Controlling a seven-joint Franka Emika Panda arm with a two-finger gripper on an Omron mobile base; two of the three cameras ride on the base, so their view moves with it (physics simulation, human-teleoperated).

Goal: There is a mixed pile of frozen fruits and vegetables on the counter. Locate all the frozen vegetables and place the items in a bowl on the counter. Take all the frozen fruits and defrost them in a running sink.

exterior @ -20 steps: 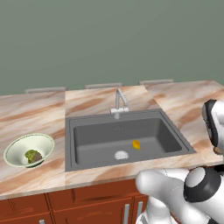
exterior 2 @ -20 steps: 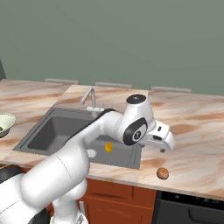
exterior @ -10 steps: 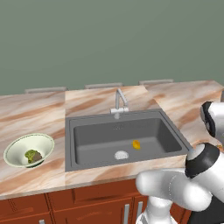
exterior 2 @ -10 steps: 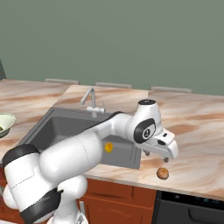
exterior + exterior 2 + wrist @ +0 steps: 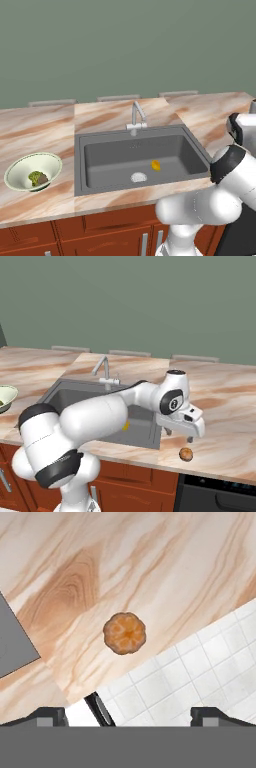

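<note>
Over at nine o'clock on the desk point(image 5: 107, 117) sits the bowl point(image 5: 22, 170) with the green floret point(image 5: 34, 176) and the dark brown lump point(image 5: 42, 179) inside it, and the yellow-orange fruit point(image 5: 156, 165) lies in the sink point(image 5: 110, 155) at about two o'clock of the drain point(image 5: 138, 176). Further right, the gripper point(image 5: 176, 436) hangs with its fingers spread wide and nothing between them, and the brown round fruit point(image 5: 185, 454) rests on the desk near the front edge, at about five o'clock of it.
</note>
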